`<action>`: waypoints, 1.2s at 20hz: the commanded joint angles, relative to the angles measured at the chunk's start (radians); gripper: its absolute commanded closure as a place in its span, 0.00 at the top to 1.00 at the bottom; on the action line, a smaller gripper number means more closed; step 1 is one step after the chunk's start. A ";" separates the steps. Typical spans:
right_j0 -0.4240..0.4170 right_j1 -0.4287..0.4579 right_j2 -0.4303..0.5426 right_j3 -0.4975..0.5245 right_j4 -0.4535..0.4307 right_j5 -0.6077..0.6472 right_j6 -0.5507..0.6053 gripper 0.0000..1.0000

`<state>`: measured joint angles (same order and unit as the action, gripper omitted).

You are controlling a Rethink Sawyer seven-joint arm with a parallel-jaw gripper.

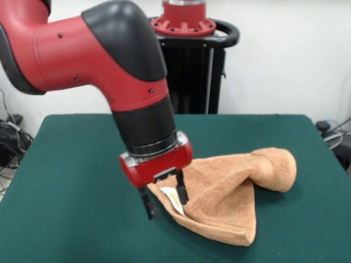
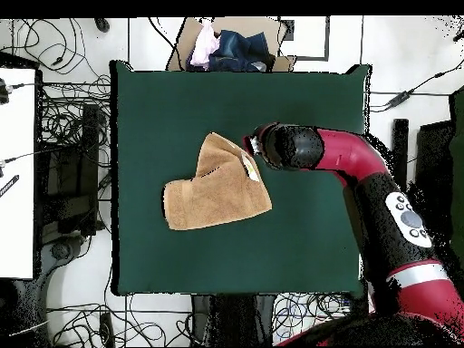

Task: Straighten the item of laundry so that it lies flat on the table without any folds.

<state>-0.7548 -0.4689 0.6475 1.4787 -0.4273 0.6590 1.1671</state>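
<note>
One towel (image 1: 230, 192), folded over on itself, sits near the middle of your table (image 1: 71, 181), one end bunched into a rounded hump. Your claw (image 1: 164, 198) is down at the corner by the white label (image 1: 174, 200), fingers spread with that edge between them, not yet clamped. Looks like you're lined up to pinch that corner and drag the fold open.

The orange-tan towel (image 1: 230, 189) sits crumpled near the middle of the dark green table (image 1: 71, 164), not flat: from the front, one end is rolled into a thick hump at its 2 o'clock side, a folded corner points to 5 o'clock, and a white label (image 1: 174, 200) shows at its 9 o'clock edge.
</note>
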 commanded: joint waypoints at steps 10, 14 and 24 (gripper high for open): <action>0.075 0.102 -0.097 0.132 0.036 -0.249 0.256 1.00; 0.055 0.139 -0.110 0.094 0.040 -0.253 0.209 1.00; 0.064 0.138 -0.133 0.098 0.031 -0.278 0.203 1.00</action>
<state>-0.7212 -0.3593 0.5952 1.5405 -0.4166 0.4221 1.1671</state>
